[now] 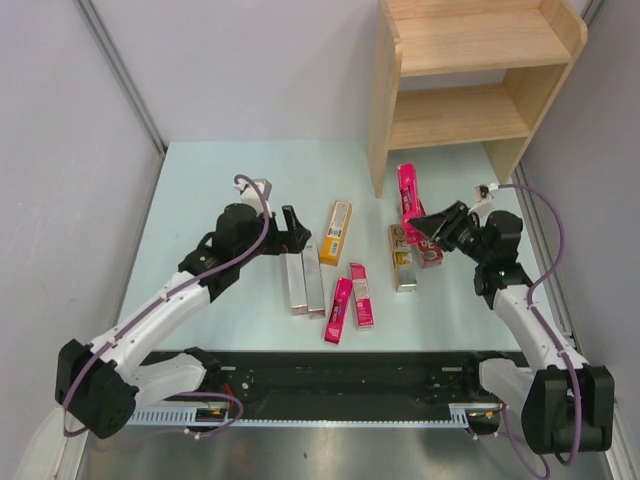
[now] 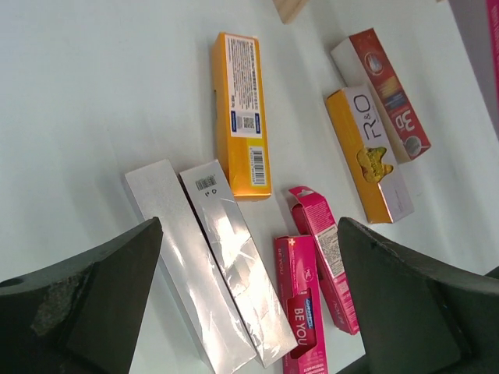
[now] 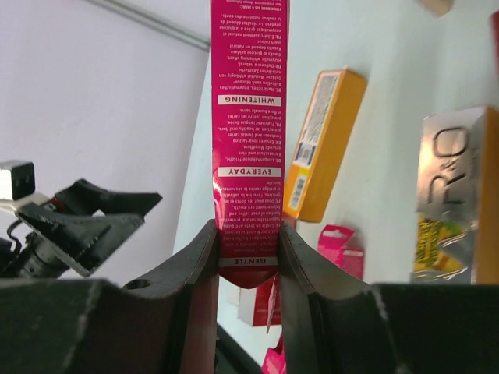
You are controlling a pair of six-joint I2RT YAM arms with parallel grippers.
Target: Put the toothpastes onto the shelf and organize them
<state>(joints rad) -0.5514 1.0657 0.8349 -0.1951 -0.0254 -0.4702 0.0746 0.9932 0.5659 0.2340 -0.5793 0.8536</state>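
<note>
Pale blue-green table (image 1: pixel 200 180) between grey walls, with a wooden shelf (image 1: pixel 470 45) standing at its far right corner.

Right tool (image 3: pixel 248 249) pressed tight on one end of a pink carton (image 3: pixel 249 117). Carton lifted off the table, sticking straight out from the fingers, printed side up, far end close to the foot of the shelf's left panel. Below and just beside that grip, flat on the table: gold carton (image 1: pixel 402 258) and red carton (image 2: pixel 386 93), side by side, the red one partly hidden under the tool in the top view.

Left tool (image 2: pixel 245 234) spread wide, pinching nothing, hovering well above the middle of the table. Directly beneath it: two silver cartons (image 2: pixel 226 265), touching along their long sides. Just beyond them, an orange carton (image 2: pixel 242 117), barcode side up. Right of the silver ones, a pink pair (image 2: pixel 316 265) lying close together, one with its end flap open.

Every other carton flat on the table.
</note>
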